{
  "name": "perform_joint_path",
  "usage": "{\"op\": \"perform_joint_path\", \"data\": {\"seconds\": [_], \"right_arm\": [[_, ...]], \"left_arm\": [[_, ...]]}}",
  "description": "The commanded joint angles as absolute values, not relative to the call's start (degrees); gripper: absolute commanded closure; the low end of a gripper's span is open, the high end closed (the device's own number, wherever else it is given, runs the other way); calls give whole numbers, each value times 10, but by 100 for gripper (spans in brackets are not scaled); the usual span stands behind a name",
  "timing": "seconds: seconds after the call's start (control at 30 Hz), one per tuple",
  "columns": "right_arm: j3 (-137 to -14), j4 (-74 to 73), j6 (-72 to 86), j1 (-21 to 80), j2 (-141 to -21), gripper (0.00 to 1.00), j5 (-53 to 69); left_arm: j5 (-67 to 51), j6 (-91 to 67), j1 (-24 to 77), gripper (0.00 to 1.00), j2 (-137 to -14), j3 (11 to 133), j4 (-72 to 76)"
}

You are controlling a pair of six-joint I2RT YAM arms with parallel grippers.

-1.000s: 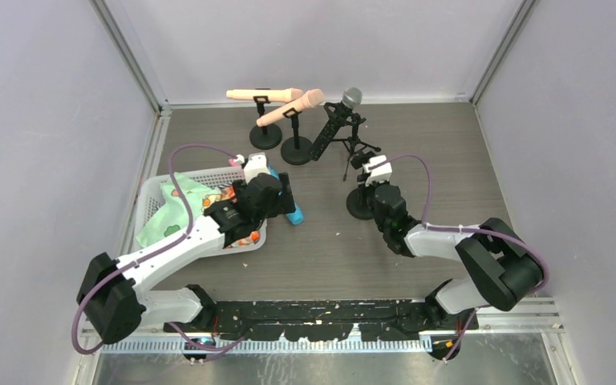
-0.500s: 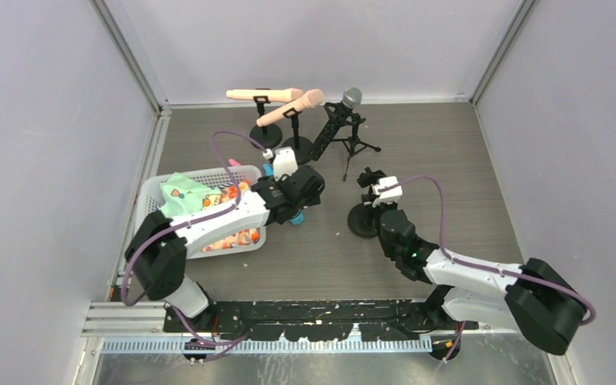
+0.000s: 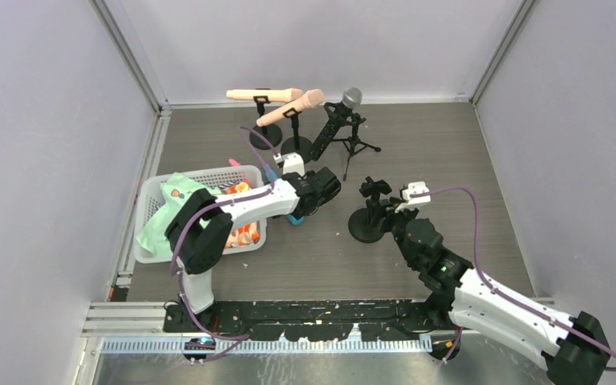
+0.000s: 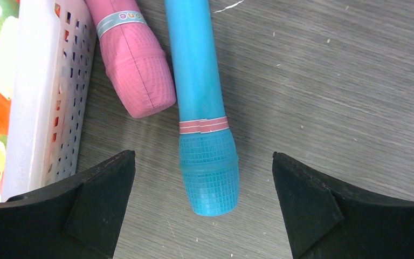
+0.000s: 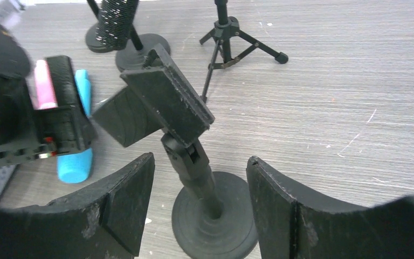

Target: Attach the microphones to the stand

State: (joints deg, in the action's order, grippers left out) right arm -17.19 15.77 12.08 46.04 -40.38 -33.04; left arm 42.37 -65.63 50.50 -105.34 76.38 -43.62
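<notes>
On the grey table (image 3: pixel 449 160), the right gripper (image 5: pixel 199 213) stood open, facing the near stand (image 5: pixel 194 167). The left gripper (image 4: pixel 205 216) hung open over the blue microphone (image 4: pixel 200 81), which lay beside the basket (image 4: pixel 48 108). Farther back, 2 peach microphones (image 3: pixel 265 95) and 1 black microphone (image 3: pixel 337 120) sat on stands.

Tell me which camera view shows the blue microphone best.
The left wrist view: the blue microphone fills the frame, head and body sharp, between the open fingers. The right wrist view shows only parts of it; the top view, a sliver under the left arm.
</notes>
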Motion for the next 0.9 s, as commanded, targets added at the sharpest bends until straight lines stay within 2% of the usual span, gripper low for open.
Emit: {"op": "perform_joint_path", "data": {"seconds": [0.0,0.17,0.37,0.67,0.87], "right_arm": [[-215,45,165,463,-336,32,-287],[-267,-56,185,463,-291,32,-231],[-322,-99,185,463,-273,32,-223],[-402,-117,150,463,-279,31,-256],[-437,-121,119,462,-286,30,-293]], "left_arm": [[461,-695,505,1,-1077,792,-463],[452,-720,498,3,-1117,813,-479],[424,-720,482,11,-1142,804,-443],[386,-690,479,29,-1140,751,-360],[367,-691,490,57,-1079,651,-313]]}}
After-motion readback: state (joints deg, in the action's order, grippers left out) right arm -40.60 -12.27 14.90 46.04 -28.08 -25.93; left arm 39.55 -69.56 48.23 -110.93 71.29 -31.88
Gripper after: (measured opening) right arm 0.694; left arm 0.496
